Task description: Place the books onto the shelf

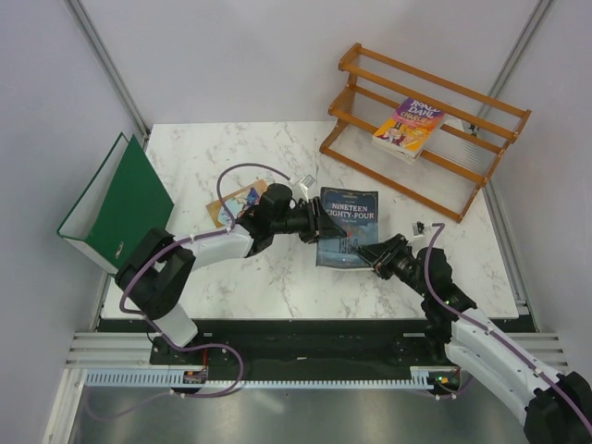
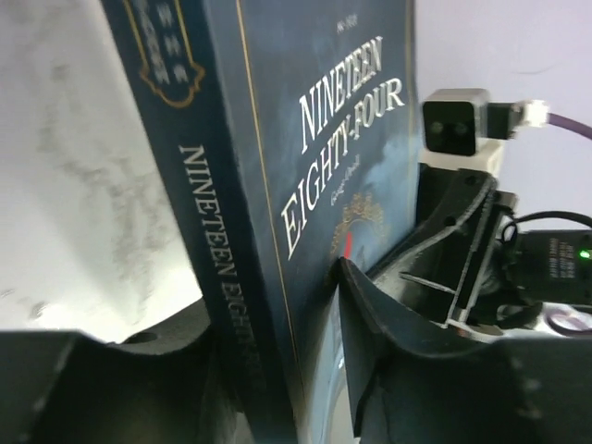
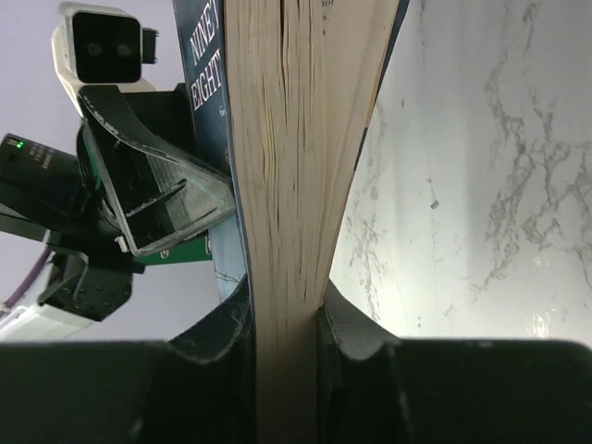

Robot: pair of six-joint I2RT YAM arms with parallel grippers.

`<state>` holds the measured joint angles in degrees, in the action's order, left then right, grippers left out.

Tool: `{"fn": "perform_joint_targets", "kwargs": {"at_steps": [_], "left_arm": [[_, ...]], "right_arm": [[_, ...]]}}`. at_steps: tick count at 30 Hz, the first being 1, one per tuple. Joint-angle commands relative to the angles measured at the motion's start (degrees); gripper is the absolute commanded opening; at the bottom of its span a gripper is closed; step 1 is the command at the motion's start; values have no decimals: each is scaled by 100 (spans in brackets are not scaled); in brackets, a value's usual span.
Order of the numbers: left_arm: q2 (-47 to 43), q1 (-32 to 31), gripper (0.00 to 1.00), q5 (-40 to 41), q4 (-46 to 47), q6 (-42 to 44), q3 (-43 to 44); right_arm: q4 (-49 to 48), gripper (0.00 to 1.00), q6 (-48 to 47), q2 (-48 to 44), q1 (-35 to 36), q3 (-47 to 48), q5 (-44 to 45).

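Two grippers meet on one dark blue book at mid-table. Nearest me, my right gripper is clamped tight on its page edge. My left gripper straddles the spine, jaws partly apart; whether it grips, I cannot tell. Farther back, a purple-and-yellow book lies on the shelf.

The right gripper is clamped on the page edge of a dark blue book, seen edge-on, one finger against each cover. At left, the left gripper touches the front cover, its camera above. A marble table lies at right.
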<state>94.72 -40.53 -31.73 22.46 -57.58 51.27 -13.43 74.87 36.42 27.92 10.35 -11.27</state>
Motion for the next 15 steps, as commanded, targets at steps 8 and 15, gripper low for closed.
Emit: {"fn": "perform_joint_targets", "kwargs": {"at_steps": [8, 15], "left_arm": [[-1578, 669, 69, 2010, -2210, 1513, -336], [-2343, 766, 74, 2136, -2527, 1583, -924]], "right_arm": [[-958, 0, -446, 839, 20, -174, 441], [-1548, 0, -719, 1771, -111, 151, 670]]}}
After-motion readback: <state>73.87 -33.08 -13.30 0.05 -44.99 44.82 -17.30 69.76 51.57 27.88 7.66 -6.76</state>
